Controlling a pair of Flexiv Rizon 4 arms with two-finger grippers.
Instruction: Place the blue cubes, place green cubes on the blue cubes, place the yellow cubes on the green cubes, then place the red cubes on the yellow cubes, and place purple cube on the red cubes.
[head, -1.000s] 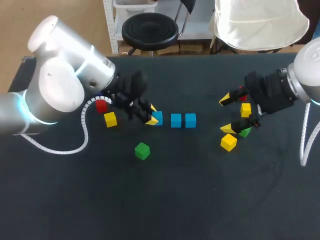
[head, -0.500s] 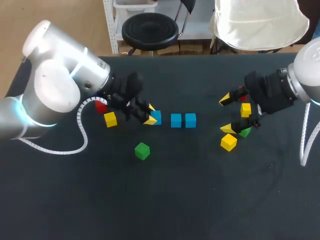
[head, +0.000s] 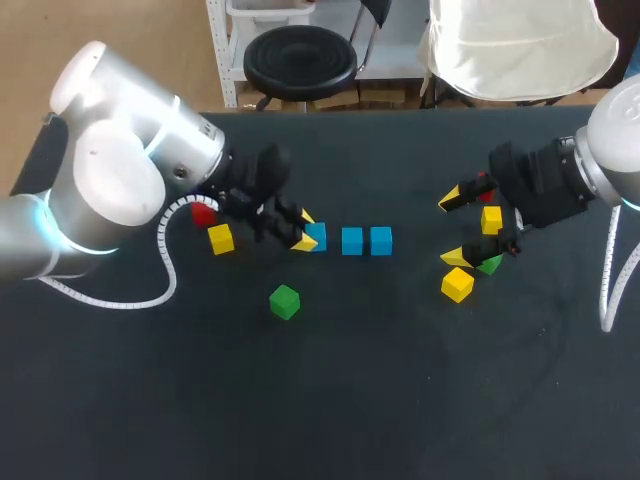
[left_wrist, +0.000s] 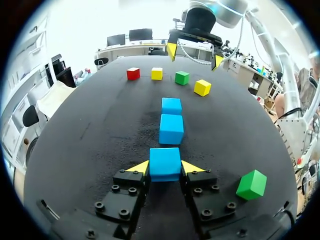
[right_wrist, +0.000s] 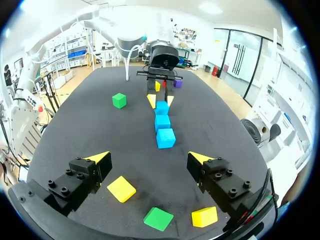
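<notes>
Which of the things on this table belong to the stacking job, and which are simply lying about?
Job:
blue cubes, one between the left gripper fingers
green cubes
yellow cubes
red cubes
purple cube

Not part of it:
left arm's white cable
black table

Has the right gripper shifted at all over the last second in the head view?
No. The right gripper holds the same spot: one tip still sits beside the yellow cube, with the same gap to the nearest blue cube.
</notes>
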